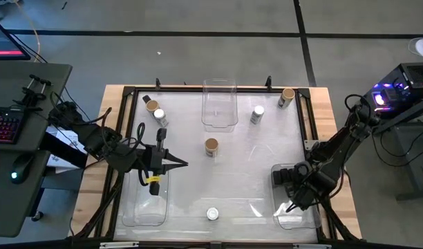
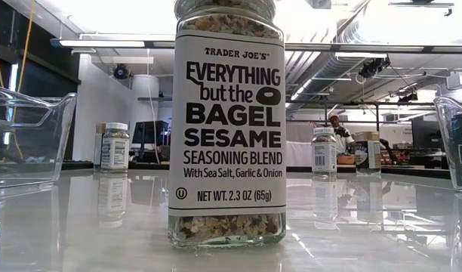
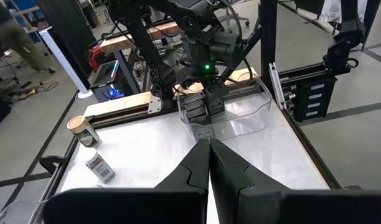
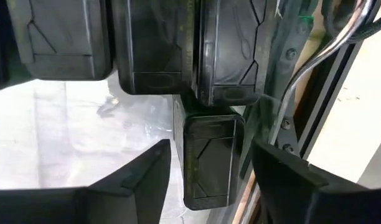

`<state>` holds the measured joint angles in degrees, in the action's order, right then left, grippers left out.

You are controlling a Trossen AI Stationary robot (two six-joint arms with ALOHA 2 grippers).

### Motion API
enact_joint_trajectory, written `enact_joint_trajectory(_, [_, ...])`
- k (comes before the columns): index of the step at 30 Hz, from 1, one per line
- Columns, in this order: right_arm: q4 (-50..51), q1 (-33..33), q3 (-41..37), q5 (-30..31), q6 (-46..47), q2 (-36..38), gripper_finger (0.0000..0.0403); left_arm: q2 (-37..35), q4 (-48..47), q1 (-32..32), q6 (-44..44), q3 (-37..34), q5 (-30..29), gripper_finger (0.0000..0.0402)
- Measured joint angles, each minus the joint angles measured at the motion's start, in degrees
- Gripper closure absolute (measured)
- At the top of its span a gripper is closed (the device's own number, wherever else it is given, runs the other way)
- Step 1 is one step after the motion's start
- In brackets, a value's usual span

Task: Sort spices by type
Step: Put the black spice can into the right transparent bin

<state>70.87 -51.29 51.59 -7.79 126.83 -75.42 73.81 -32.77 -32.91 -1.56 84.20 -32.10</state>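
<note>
Six spice jars stand on the white table: tan-lidded ones (image 1: 152, 106), (image 1: 287, 97), (image 1: 211, 146), and white-lidded ones (image 1: 160, 117), (image 1: 258, 114), (image 1: 212, 214). The last of these fills the low view as a bagel seasoning jar (image 2: 227, 121). Several black boxes (image 4: 153, 43) sit in the near right clear bin (image 1: 305, 220). My right gripper (image 4: 209, 155) is open over that bin. Its fingers stand on either side of one black box (image 4: 209, 174) without touching it. My left gripper (image 1: 177, 164) is shut and empty above the table's left half, pointing right.
An empty clear bin (image 1: 220, 104) stands at the far middle and another (image 1: 146, 200) at the near left, under my left arm. A dark frame (image 1: 128, 93) rims the table. A white-lidded jar stands between the middle jar and the near edge.
</note>
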Motion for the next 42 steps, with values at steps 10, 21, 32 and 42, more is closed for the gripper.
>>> enact_joint_trajectory(10, [2.8,0.0,4.5,1.2,-2.4,4.4,0.0178,0.0,-0.7,0.0,0.0,0.0,0.0,0.0401])
enact_joint_trajectory(21, [2.0,0.4,7.5,9.1,-3.9,3.6,0.0226,0.0,-0.9,0.0,0.0,0.0,0.0,0.0402])
enact_joint_trajectory(32, [-2.6,0.4,4.7,5.9,-6.8,1.1,0.0379,0.0,-0.9,0.0,1.4,0.0,0.0,0.0401])
enact_joint_trajectory(42, [-18.7,5.8,10.0,40.5,-24.2,1.1,0.0392,-0.2,-0.9,-1.6,3.3,0.0,0.0,0.0401])
